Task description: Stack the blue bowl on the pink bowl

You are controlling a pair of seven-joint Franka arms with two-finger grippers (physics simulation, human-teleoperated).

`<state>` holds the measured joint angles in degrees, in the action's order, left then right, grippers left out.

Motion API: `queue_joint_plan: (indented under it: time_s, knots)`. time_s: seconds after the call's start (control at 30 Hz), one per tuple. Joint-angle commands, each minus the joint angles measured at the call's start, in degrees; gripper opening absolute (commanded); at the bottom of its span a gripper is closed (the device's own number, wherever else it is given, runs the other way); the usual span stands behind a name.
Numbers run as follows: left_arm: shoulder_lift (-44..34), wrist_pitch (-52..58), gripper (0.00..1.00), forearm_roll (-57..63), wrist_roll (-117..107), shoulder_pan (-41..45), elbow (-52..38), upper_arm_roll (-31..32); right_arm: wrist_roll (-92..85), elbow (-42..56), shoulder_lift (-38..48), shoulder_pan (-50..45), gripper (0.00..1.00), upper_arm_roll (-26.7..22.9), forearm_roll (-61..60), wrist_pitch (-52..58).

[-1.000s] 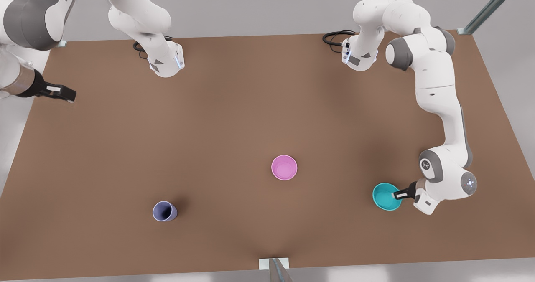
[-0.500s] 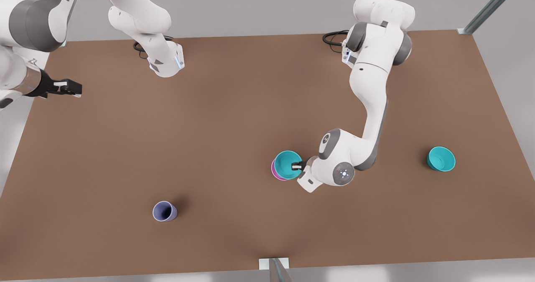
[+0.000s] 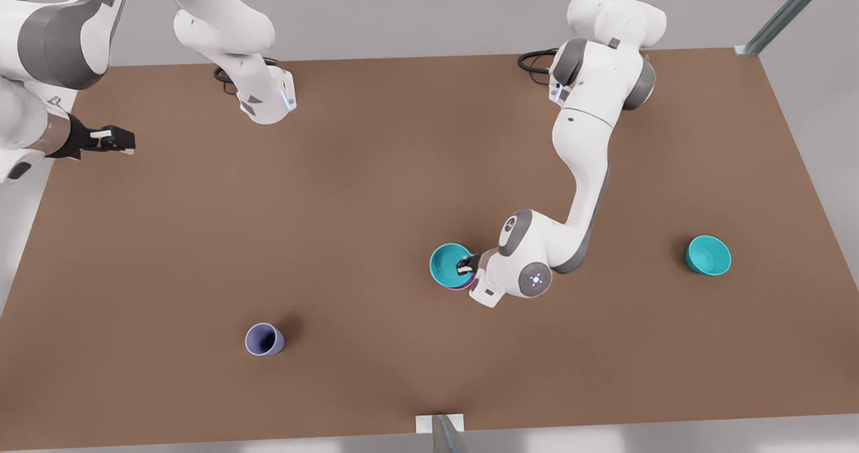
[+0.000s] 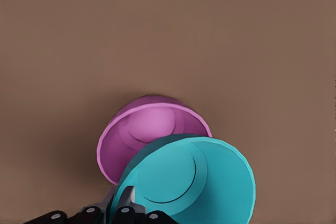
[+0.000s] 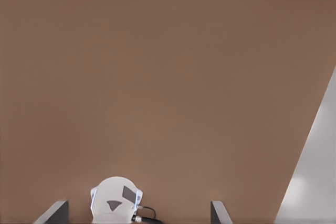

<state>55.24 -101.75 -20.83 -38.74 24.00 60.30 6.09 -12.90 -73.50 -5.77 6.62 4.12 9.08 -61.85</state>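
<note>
Smooth matt plastic blue bowl (image 3: 448, 264) and pink bowl (image 4: 152, 124); matt brown table (image 3: 376, 184).

The front view looks steeply down on the whole brown surface (image 3: 376, 191) from high up. The left wrist view hangs close above the pink bowl (image 4: 152, 124) and blue bowl (image 4: 194, 182), both shared with the front view. The right wrist view, seemingly higher, faces bare surface and an arm base (image 5: 115, 200).

Left claw (image 3: 466, 263) clamped; right claw (image 3: 115, 139) waiting
</note>
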Motion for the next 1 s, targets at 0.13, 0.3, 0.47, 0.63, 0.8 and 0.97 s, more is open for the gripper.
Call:
queue_joint_plan:
  time_s: [0.13,0.3,0.47,0.63,0.8,0.97]
  knots:
    - [-0.3,-1.4,0.21,0.4,-9.9,-0.4,0.0,0.0,-3.2,0.0,0.0,0.0,1.0,-0.1,0.0,0.5]
    - [-0.7,-1.1,0.21,0.8,-9.9,-0.4,1.5,-0.2,-3.2,0.0,-0.3,0.0,1.0,-0.1,0.0,0.5]
    - [-0.8,-1.1,0.3,1.0,-9.9,-0.4,1.8,-0.2,-3.3,0.0,-0.5,0.0,1.0,-0.1,0.1,0.5]
    - [-14.4,24.9,1.0,6.1,12.4,-2.4,1.2,-16.4,-3.3,0.0,-0.5,0.1,1.0,-0.2,0.0,0.9]
    - [-44.2,23.4,1.0,17.8,38.7,-9.9,14.3,-15.7,-3.3,0.0,-0.2,0.1,1.0,-0.2,0.1,0.5]
    - [-44.4,26.3,1.0,22.6,37.9,-14.1,13.7,-8.8,-3.2,0.0,0.1,0.1,1.0,-0.2,0.7,-0.7]
